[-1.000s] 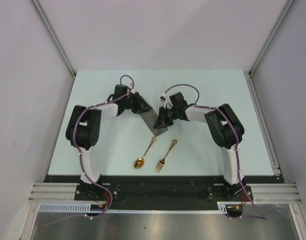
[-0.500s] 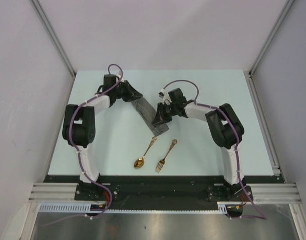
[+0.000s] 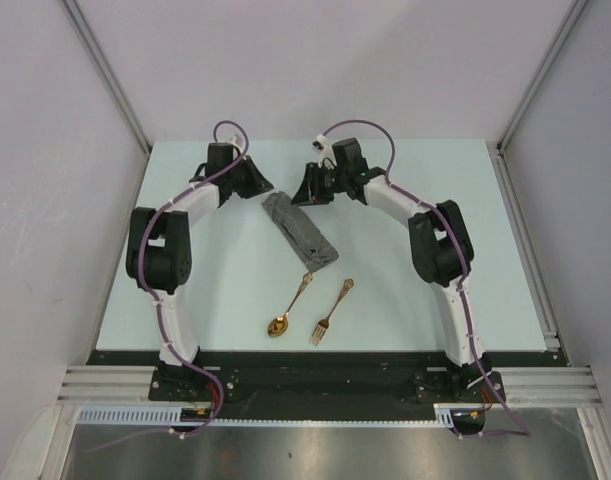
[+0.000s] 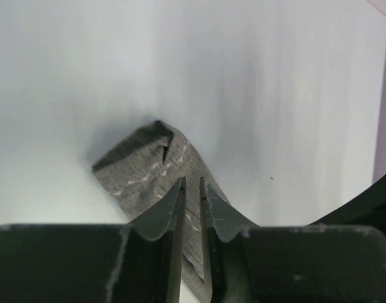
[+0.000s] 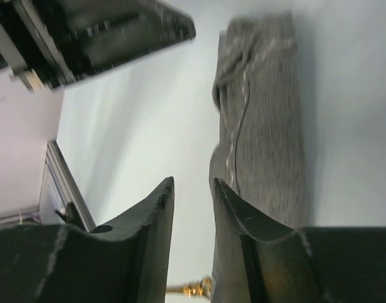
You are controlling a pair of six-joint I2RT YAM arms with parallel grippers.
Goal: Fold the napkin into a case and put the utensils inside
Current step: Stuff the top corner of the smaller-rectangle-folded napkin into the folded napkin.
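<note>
Both arms are stretched to the far half of the tabletop (image 3: 385, 300), elbows bowed outward and wrists turned in toward each other. Left gripper (image 3: 257, 183) sits just off the far end of the case (image 3: 300, 230), pointing down at it. In the left wrist view its fingers (image 4: 177, 208) are nearly together with only a thin slit between them. Cloth shows through the slit and nothing is pinched, so it's released. Can't tell if the tips touch the fabric. Right gripper (image 3: 307, 192) hangs a bit to the right of that same far end, clear of the cloth. In the right wrist view its fingers (image 5: 156, 214) stand moderately apart with bare table between them, so it's empty too. The case lies beside it, not under it. The case is a narrow dark grey folded strip, flat near the middle of the tabletop. It runs diagonally from far-left to near-right, and the far end looks a bit bunched. Spoon (image 3: 288, 307) and fork (image 3: 331, 310) lie side by side on the bare tabletop toward the near edge, outside the case. Both handles point toward the far edge. The spoon's handle tip is just beside the case's near end, with the fork to its right.
</note>
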